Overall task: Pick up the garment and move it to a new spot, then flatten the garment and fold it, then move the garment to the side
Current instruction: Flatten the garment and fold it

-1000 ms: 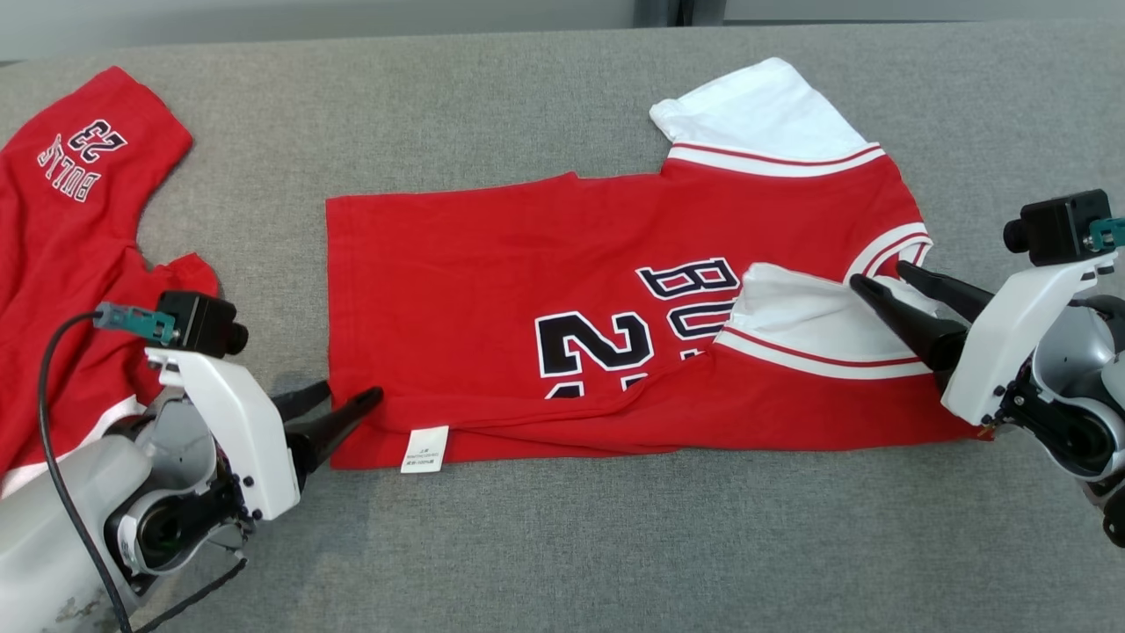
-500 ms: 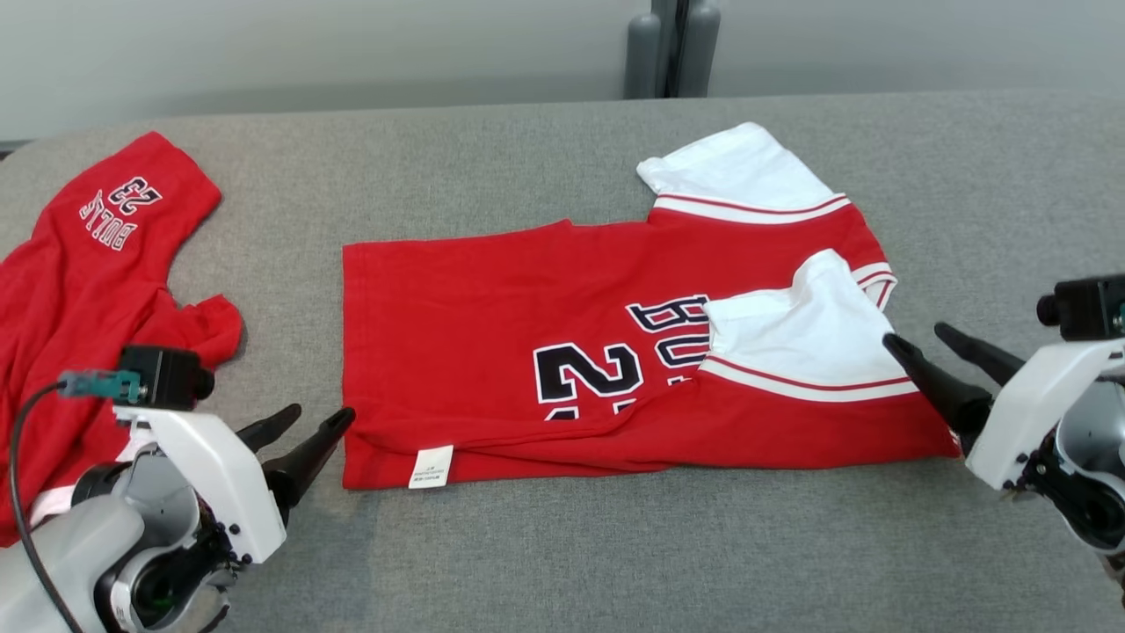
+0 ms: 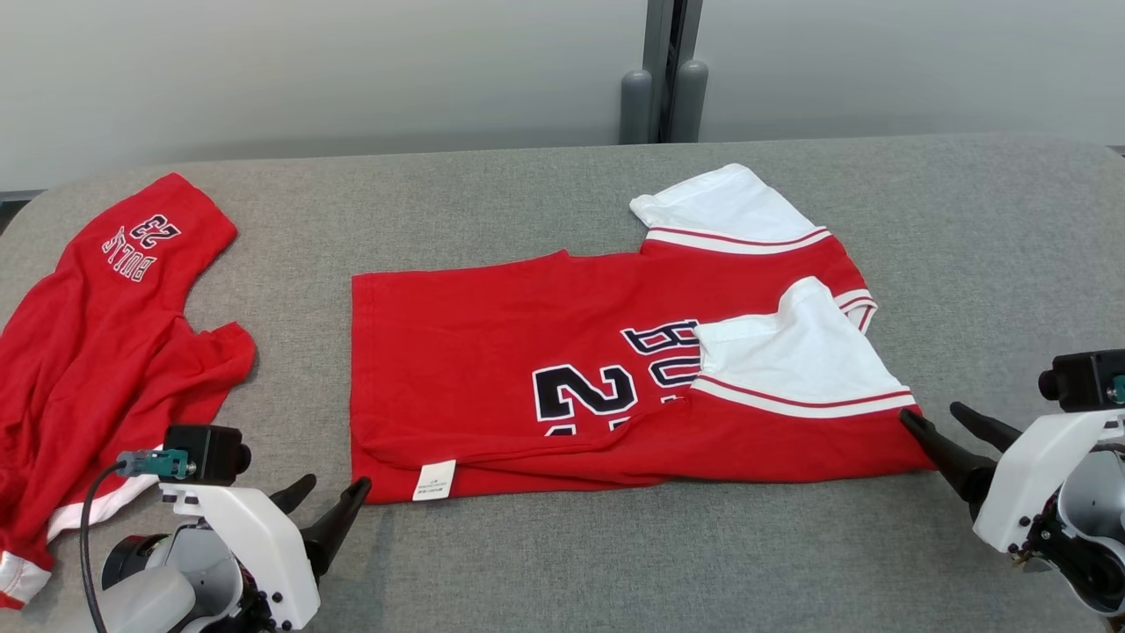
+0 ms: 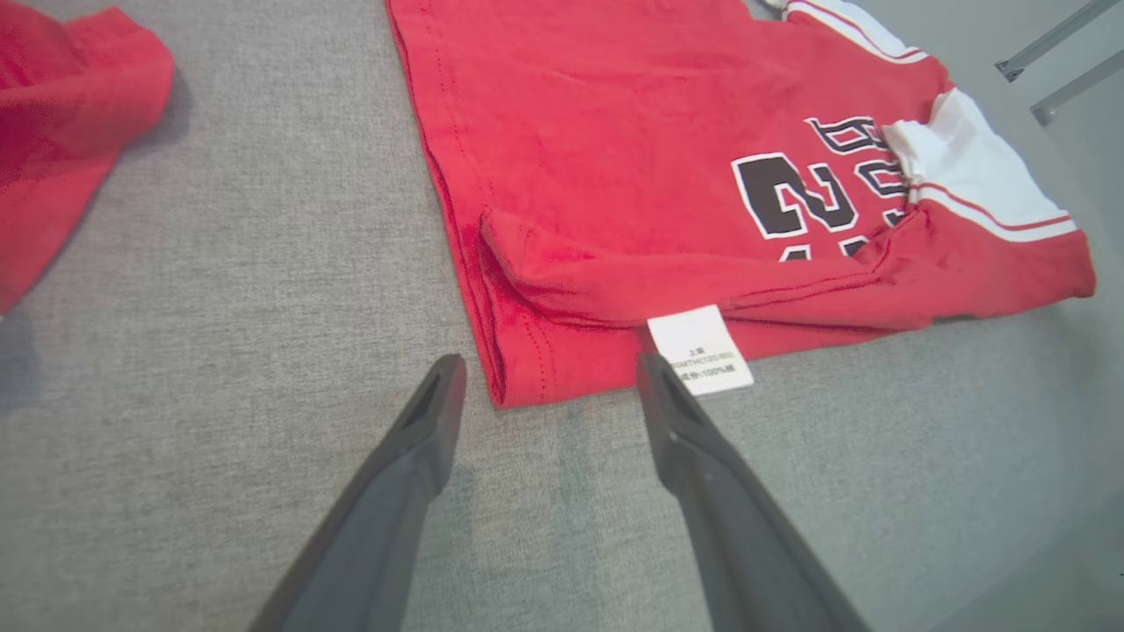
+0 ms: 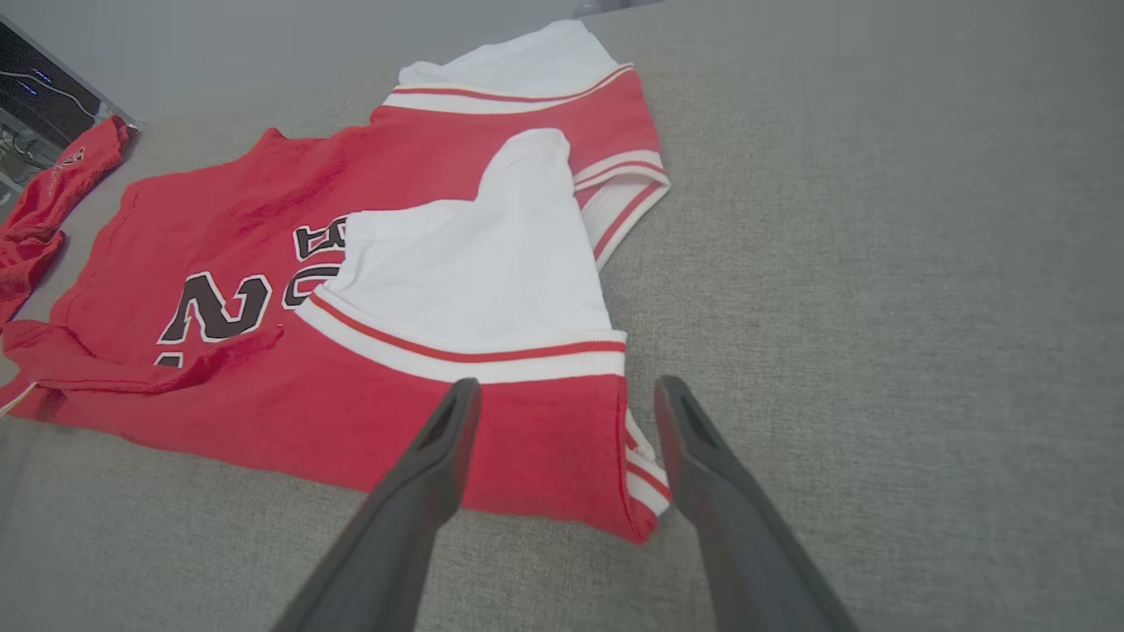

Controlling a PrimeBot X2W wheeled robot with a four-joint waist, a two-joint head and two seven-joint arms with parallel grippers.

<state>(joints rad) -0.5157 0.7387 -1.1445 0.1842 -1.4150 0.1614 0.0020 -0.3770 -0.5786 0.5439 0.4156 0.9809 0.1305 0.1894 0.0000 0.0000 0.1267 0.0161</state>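
Grey fabric table (image 3: 562,545): red jersey (image 3: 492,352) part-folded at ctr, 2nd red garment (image 3: 97,334) crumpled far L.

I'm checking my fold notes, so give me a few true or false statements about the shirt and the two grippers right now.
1. Both the left gripper and the right gripper are open. True.
2. A white label shows at the near edge of the jersey. True.
3. The right gripper is shut on the jersey. False: it holds nothing.
4. The only other garment lies on the robot's right. False: that red garment lies on its left.
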